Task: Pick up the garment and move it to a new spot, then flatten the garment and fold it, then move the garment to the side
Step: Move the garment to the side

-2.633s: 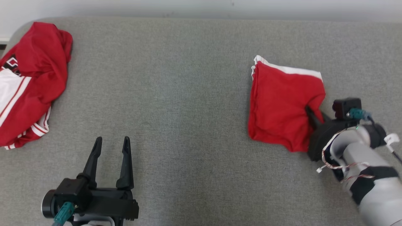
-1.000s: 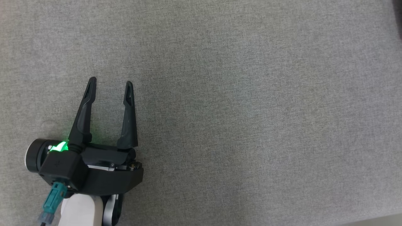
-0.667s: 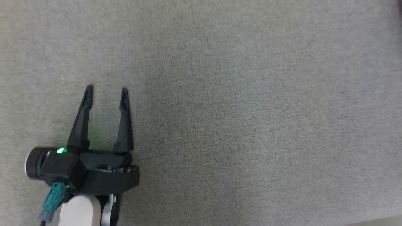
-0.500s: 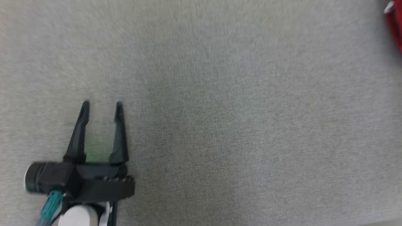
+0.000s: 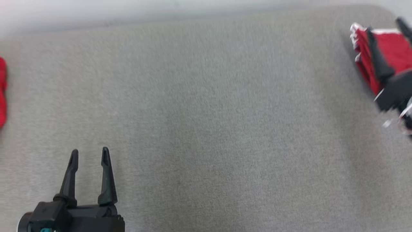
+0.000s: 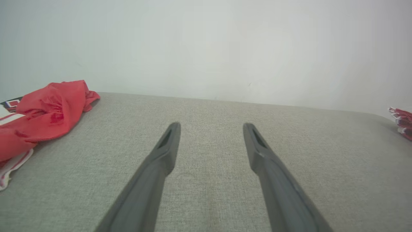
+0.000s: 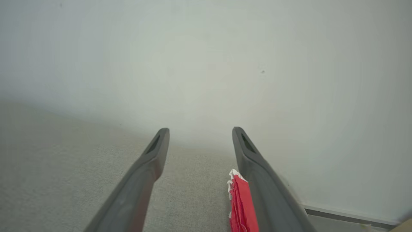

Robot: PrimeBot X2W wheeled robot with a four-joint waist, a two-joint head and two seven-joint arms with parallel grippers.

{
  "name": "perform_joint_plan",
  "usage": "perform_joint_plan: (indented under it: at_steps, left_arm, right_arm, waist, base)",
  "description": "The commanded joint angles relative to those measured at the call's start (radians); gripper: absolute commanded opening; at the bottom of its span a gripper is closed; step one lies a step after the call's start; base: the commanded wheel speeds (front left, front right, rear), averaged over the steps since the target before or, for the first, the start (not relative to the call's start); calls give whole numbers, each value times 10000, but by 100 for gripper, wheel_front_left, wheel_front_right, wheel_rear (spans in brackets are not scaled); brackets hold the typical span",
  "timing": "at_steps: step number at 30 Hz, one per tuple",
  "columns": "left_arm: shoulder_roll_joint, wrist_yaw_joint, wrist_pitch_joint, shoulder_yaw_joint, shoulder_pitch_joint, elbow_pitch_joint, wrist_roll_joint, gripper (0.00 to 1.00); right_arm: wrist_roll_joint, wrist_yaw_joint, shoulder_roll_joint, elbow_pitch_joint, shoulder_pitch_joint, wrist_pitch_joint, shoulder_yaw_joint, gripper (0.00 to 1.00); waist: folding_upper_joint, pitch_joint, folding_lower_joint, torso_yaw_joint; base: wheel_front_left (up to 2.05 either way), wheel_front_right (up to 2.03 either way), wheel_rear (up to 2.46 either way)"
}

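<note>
left gripper (image 5: 89, 154) sits low at near-left, fingers pointing toward wall (image 6: 206, 48), jaws apart, nothing between. right gripper (image 5: 385, 27) reaches out far right over folded garment (image 5: 396, 48), jaws wide apart, nothing clamped. count: two grippers, two red garments. folded one lies at far-right corner of tabletop (image 5: 206, 112), crumpled jersey (image 6: 45, 112) at left edge. folded one's layered white-trimmed edge faces left. long axis, can't tell, frame cuts it off.

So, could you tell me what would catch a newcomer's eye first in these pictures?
The folded red garment with white trim at the far right of the grey surface, the open right gripper over it. Next, a crumpled red-and-white heap at the far left, and the open left gripper at the lower left.
</note>
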Motion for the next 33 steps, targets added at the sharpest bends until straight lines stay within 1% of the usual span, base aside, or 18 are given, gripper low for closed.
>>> perform_joint_plan:
  at_steps: [1, 2, 3, 4, 10, 13, 20, 26, 33]
  left_arm:
    - [18, -24, -9, 66, 251, 67, -51, 100]
    - [17, -46, -8, 79, 293, 107, -72, 100]
    - [17, -46, -8, 79, 293, 107, -72, 100]
    - [15, -56, -9, 99, 317, 122, -91, 100]
    - [16, -138, -9, 131, 481, 308, -167, 100]
    - [16, -155, -9, 154, 558, 414, -204, 100]
    - [15, -340, -9, 210, 620, 750, -104, 100]
    - [14, -475, -9, 306, 852, 928, -56, 100]
    - [15, -592, -9, 421, 1063, 1084, -8, 100]
  right_arm:
    - [-336, -28, 316, -481, 815, -3, -607, 100]
    - [-474, -28, 476, -732, 1213, -1, -946, 100]
    - [-474, -28, 476, -732, 1213, -1, -946, 100]
    - [-626, -28, 635, -984, 1588, -2, -1240, 100]
    - [-1625, -28, 1866, -2516, 3976, -3, -3067, 100]
    - [-1922, -28, 2420, -3181, 5032, -3, -3746, 100]
    - [-2421, -28, 3427, -4292, 7185, -4, -4586, 100]
    - [-2730, -28, 4164, -5007, 8846, -4, -5123, 100]
    - [-3119, -28, 4803, -5570, 9931, -4, -5603, 100]
  waist:
    - [1, -918, 3, 357]
    - [1, -1025, 3, 410]
    - [1, -1025, 3, 410]
    - [1, -1109, 3, 457]
    - [1, -1602, 3, 767]
    - [1, -1773, 3, 890]
    - [1, -2172, 3, 1042]
    - [1, -2512, 3, 937]
    - [1, -2700, 3, 843]
  base:
    - [0, 0, 0]
    - [0, 0, 0]
    - [0, 0, 0]
    - [0, 0, 0]
    - [0, 0, 0]
    - [0, 0, 0]
    - [0, 0, 0]
    - [0, 0, 0]
    - [0, 0, 0]
